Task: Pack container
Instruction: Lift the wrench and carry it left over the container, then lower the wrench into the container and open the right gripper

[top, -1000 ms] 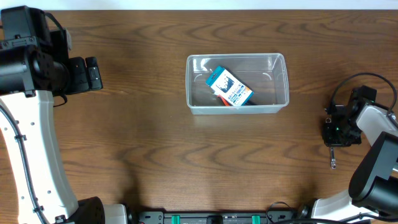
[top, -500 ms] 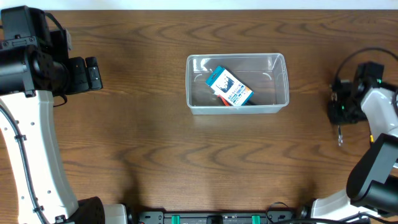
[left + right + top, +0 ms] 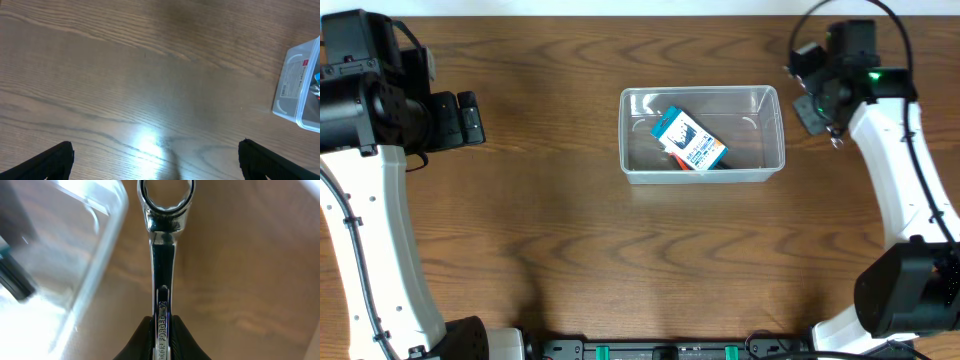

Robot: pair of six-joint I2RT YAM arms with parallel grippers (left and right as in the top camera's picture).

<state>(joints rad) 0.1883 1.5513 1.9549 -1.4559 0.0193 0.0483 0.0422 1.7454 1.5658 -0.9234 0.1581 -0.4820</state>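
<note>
Overhead, the container (image 3: 625, 150) sits mid-table toward the far edge with a blue-and-white box (image 3: 688, 140) inside; the right gripper (image 3: 823, 120) hangs just off its right end. Left wrist: the left gripper (image 3: 155, 150) gapes wide and empty. Right wrist: a wrench (image 3: 162, 280) is pinched by its shank. The container looks light, stiff and slick, so I would grasp it by the rim.
</note>
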